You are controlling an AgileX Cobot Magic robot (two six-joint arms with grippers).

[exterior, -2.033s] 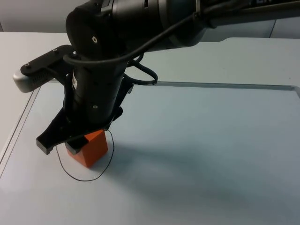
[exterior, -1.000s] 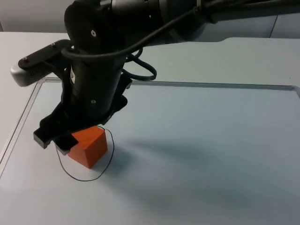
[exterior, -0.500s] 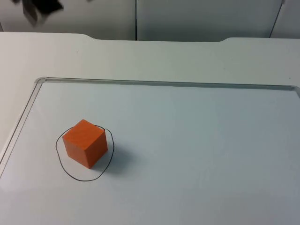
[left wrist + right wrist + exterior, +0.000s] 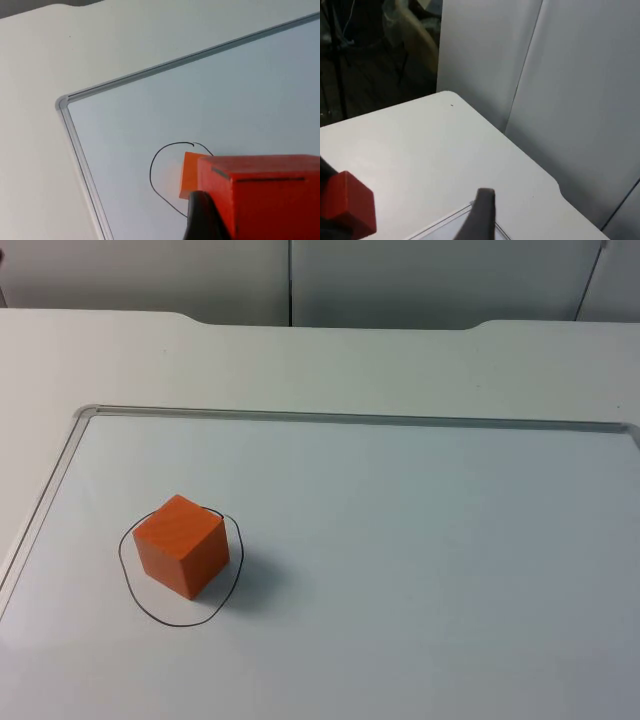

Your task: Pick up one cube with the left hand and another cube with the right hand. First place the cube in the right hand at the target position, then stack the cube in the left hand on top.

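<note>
An orange cube [image 4: 180, 558] stands on the whiteboard [image 4: 420, 540], inside a black hand-drawn circle [image 4: 150, 612], with nothing touching it. The left wrist view has this same cube [image 4: 189, 172] in the circle [image 4: 152, 172] on the board below. My left gripper [image 4: 250, 212] is shut on a red cube [image 4: 260, 185], held above the board, with a black fingertip [image 4: 202, 217] against its side. My right gripper [image 4: 481, 215] hangs high over the table's far edge, near the grey partition wall. In its wrist view a red-orange cube [image 4: 347, 207] hovers over the white table.
The whiteboard's metal frame [image 4: 330, 418] runs along its far and left sides, with a rounded corner [image 4: 61, 102]. White table top [image 4: 300, 360] lies beyond it, ending at the grey partition wall [image 4: 400, 280].
The right arm stood over the cube in the circle with its fingers spread beside it. It has since lifted away out of the top view. The cube stays in the circle.
</note>
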